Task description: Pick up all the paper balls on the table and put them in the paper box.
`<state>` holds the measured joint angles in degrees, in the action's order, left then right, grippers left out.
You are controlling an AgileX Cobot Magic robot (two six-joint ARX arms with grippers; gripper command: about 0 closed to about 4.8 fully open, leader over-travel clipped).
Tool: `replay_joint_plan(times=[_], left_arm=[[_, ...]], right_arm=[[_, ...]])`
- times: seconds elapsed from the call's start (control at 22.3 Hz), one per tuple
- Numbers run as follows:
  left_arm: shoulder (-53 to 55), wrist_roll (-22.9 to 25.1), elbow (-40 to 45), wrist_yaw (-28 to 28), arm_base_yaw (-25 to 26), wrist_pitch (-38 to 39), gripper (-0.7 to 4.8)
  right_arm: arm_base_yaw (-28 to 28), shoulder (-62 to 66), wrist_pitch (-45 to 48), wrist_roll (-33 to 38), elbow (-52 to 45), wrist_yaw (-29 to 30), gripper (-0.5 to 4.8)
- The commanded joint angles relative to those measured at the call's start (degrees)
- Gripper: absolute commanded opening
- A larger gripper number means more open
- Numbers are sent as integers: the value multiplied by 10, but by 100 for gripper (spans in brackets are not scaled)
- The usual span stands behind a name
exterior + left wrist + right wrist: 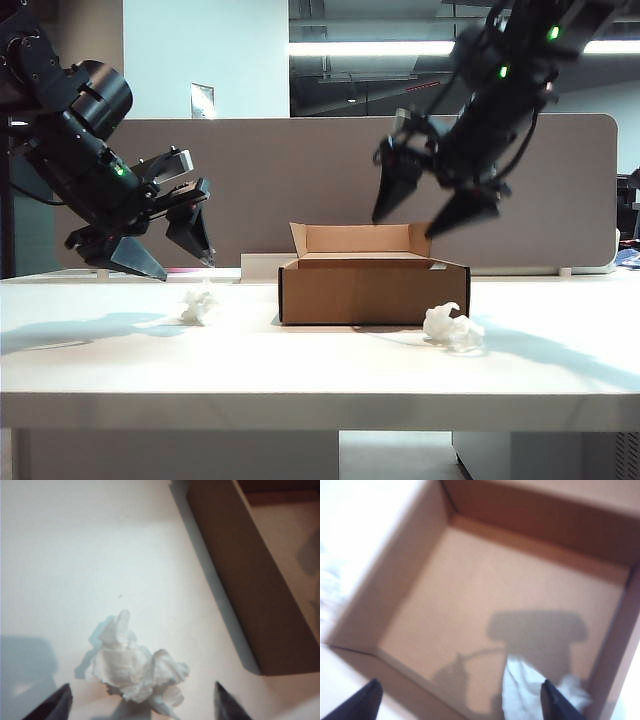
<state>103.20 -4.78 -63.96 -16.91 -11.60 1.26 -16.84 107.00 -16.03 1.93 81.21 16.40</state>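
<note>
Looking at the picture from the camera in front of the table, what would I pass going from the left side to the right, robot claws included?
Left gripper, hanging open in the air → paper ball on the table → paper box, with the open right gripper hovering above its right half → second paper ball.

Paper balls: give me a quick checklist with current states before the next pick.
1. Right gripper jaws open above the box: ok.
2. One ball lies inside the box: ok.
3. Left gripper jaws open, nothing held: ok.
4. Left ball lies between the left jaws' tips in the left wrist view, on the table, apart from the box: ok.
5. Right ball on the table beside the box, unobstructed: ok.
6. All balls boxed: not ok, two remain out.
</note>
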Motion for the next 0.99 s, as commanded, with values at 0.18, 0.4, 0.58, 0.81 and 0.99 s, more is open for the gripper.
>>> replay_joint_plan(times=[0.18,0.4,0.58,0.81,0.99], left_arm=[[7,3,-3,3,-1,-18,355],[50,3,-38,28,-17,-16,354],[68,3,-56,54,-21,6,339],[78,3,-57,73,-23,37,316],[78,3,-58,72,-23,42,116]], right_arm=[[0,-54,26,-1,3,9,432],[0,-130,20,-1,3,-2,432],[0,-146,0,-2,3,-4,431],[0,-148,-31,-2,3,-8,431],[0,-148,-37,-2,3,-17,431]])
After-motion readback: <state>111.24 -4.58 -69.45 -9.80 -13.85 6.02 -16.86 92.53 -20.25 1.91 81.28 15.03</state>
